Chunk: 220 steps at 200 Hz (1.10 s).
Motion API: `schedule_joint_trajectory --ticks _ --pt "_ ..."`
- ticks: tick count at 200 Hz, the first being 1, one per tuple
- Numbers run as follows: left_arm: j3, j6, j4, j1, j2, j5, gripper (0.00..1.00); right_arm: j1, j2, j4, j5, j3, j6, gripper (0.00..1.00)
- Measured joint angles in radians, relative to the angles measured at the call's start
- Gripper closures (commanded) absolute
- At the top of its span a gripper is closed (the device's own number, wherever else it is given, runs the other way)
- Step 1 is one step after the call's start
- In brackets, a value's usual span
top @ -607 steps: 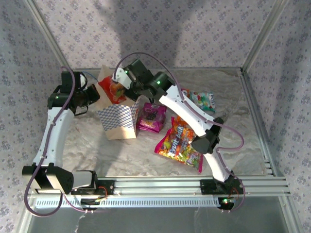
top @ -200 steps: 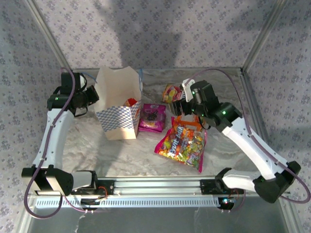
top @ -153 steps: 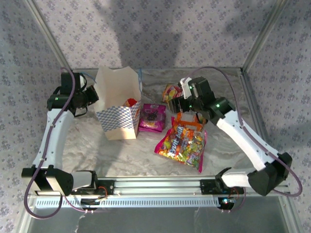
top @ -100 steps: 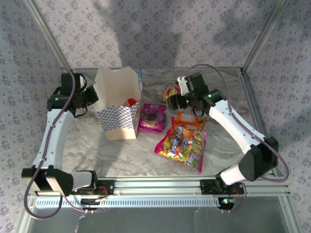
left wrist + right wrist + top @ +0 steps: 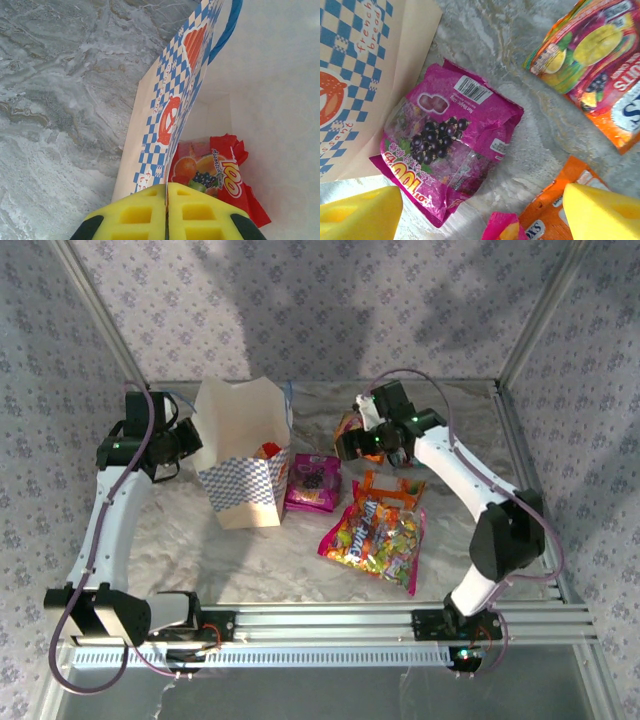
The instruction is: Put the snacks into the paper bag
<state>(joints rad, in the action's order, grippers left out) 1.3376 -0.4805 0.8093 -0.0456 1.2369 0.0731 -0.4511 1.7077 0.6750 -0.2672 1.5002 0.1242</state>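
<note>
Three seconds ago the right arm reached over the paper bag (image 5: pixel 245 490) with the red packet (image 5: pixel 220 170) held at the bag's mouth. The red packet now lies inside the bag, released. The right arm has swung away to the right. Its right fingers (image 5: pixel 360 212), spread wide, have travelled from the bag's mouth to over the surface (image 5: pixel 520 125) between the purple packet (image 5: pixel 450 150) and the orange packet (image 5: pixel 590 60).

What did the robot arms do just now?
The right gripper let the glossy red candy packet drop inside the cream checkered paper bag, then swung right and now hangs open near the glossy purple packet. The left gripper stayed shut on the bag's rim; the bag did not move.
</note>
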Motion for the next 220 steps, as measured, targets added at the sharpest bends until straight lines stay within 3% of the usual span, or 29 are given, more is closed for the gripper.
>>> schedule_joint_trajectory --ticks 182,220 --pt "-0.032 0.0 -0.025 0.0 -0.008 0.0 0.93 -0.003 0.236 0.024 -0.115 0.056 0.042 0.1" --pt "-0.032 0.005 -0.023 0.0 -0.021 -0.01 0.92 -0.006 0.274 0.025 -0.126 0.056 0.044 0.04"
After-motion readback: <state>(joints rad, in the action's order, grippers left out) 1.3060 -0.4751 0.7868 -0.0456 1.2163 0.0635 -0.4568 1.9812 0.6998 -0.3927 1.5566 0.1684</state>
